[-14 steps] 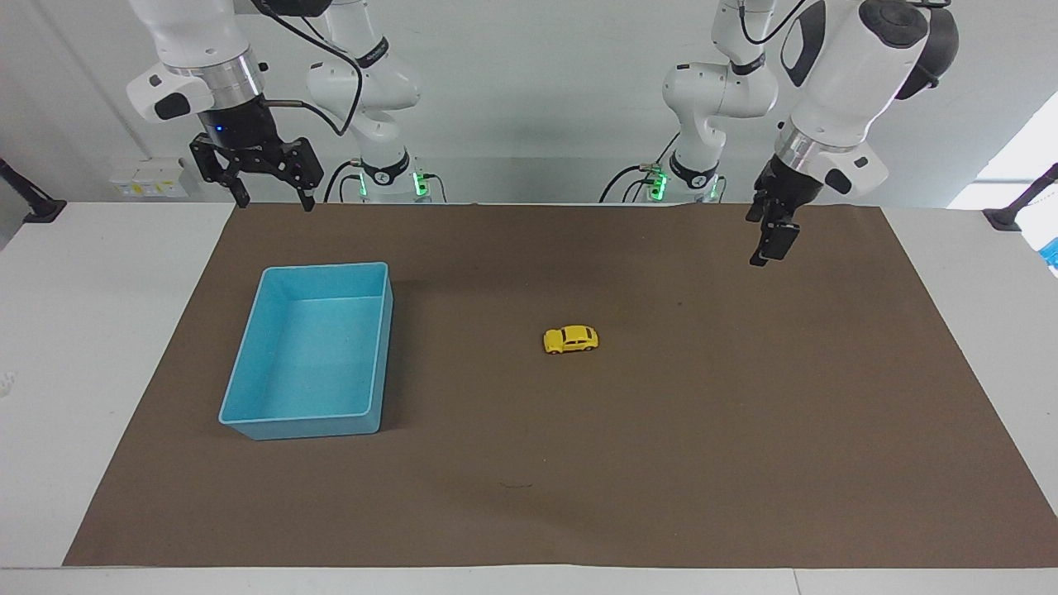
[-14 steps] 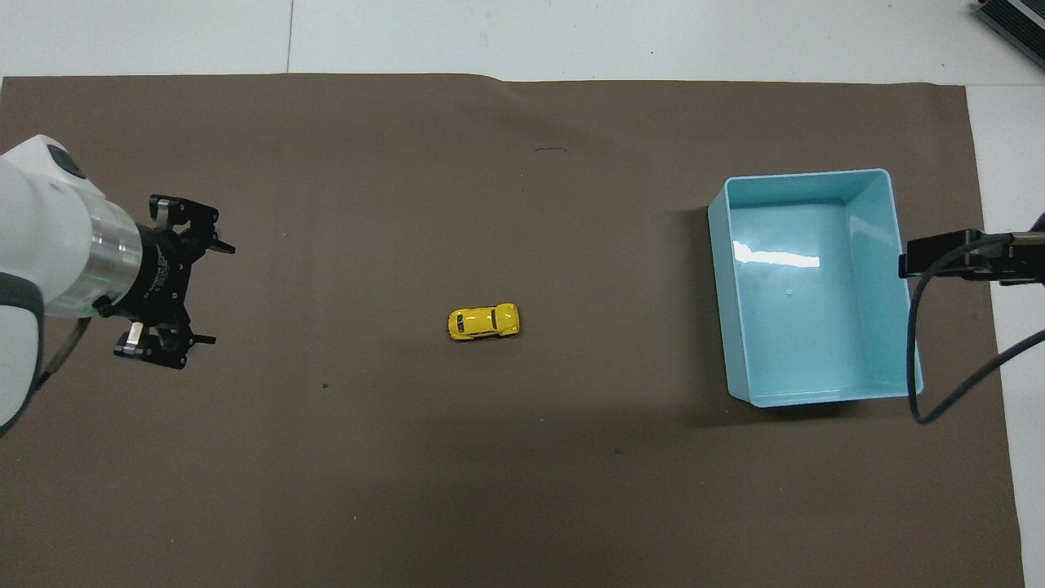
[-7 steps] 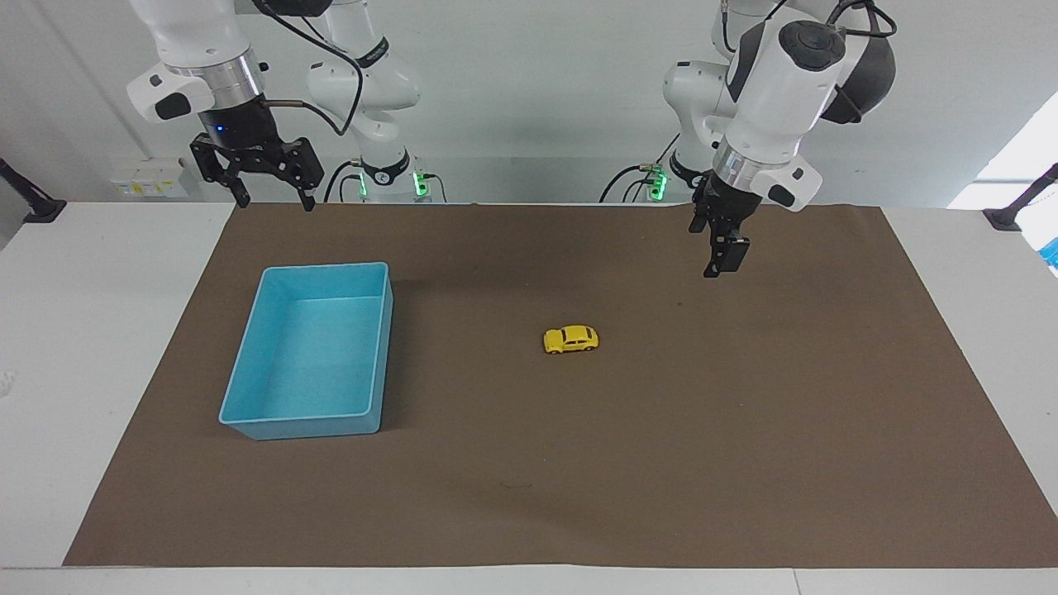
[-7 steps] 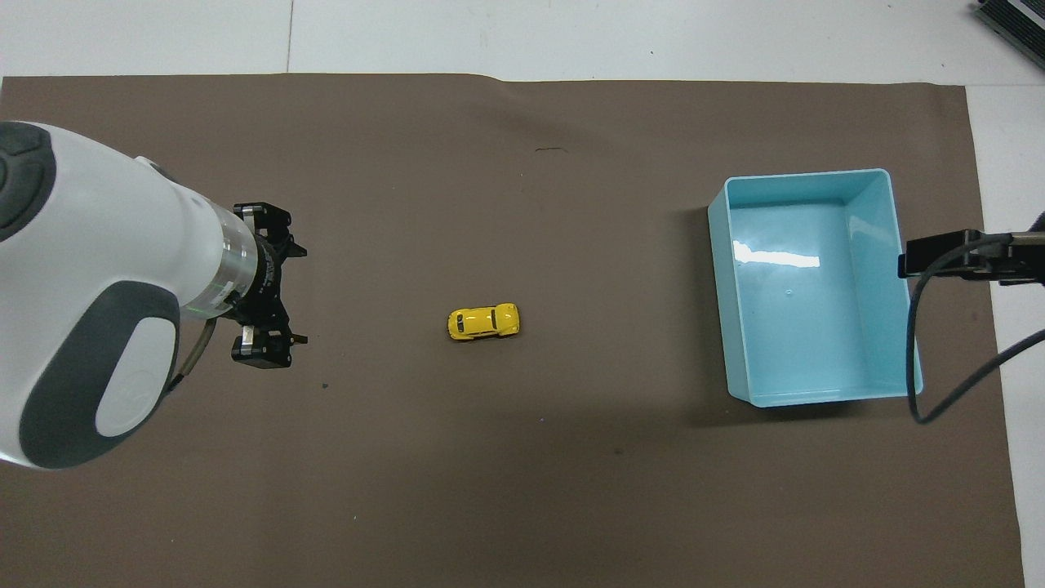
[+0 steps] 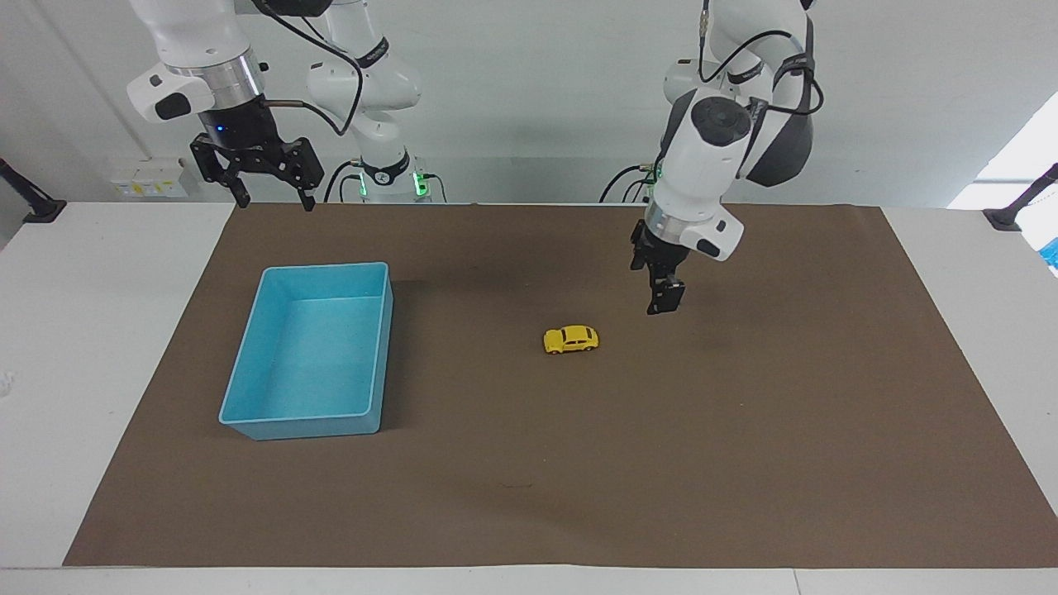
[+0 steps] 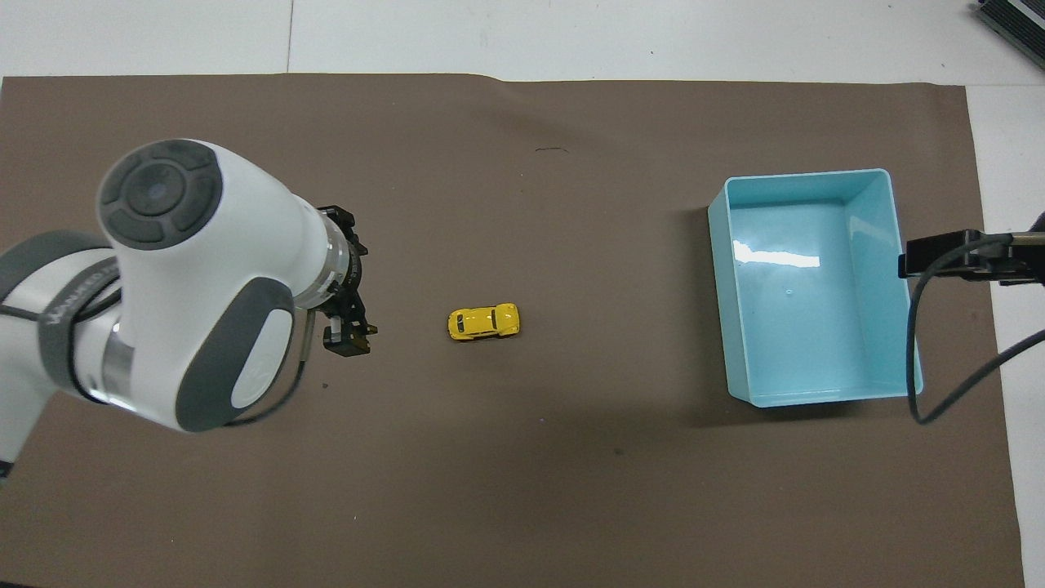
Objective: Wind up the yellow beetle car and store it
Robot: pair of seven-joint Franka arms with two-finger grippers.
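While the yellow beetle car (image 5: 570, 340) sits on its wheels on the brown mat (image 5: 744, 463) near the middle of the table, untouched, the left gripper (image 5: 664, 302) hangs over the mat just toward the left arm's end from it, its fingers spread and empty. My read is that the step in hand is the approach for the pick-up. To do it well, the gripper should come directly above the car, turn so the fingers straddle the narrow sides of the body, not the nose and tail, then descend straight until the tips are low beside the doors before closing; a hold too high on the rounded roof would likely slip. The right gripper (image 5: 263, 178) waits, spread open, above the mat's edge by the robots, near the blue bin (image 5: 248, 413), which stands empty toward the right arm's end
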